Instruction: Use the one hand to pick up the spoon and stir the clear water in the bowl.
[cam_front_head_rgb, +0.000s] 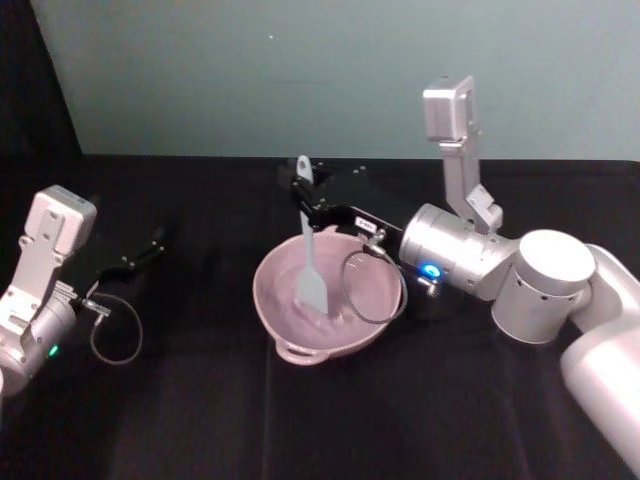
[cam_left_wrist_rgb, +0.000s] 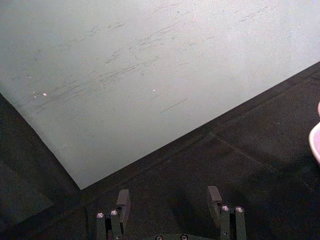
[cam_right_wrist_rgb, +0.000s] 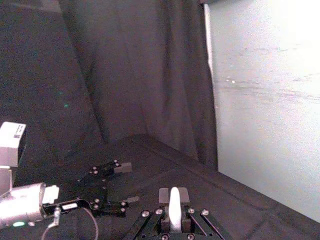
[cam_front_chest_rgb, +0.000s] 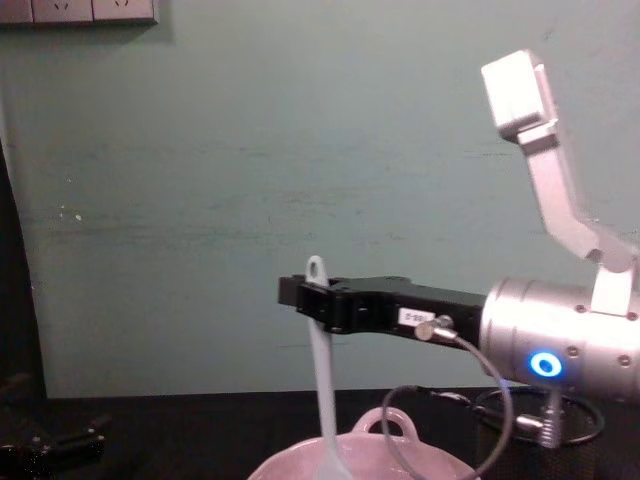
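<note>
Two grippers. Left gripper sits parked well left of the bowl, fingers apart and empty. Spoon stands near upright at the bowl's middle, with its blade down in the clear water. Right gripper reaches in from the bowl's right, above the rim, clamped on the handle just under the hole end. Pickup looks done, stirring is the step in hand. Next: sweep the blade in slow circles, low, off the bowl wall, no slosh.

In bowl stood spoon, blade down. Above bowl's far rim hung right gripper, clamped on spoon handle. Well left of bowl sat left gripper.
</note>
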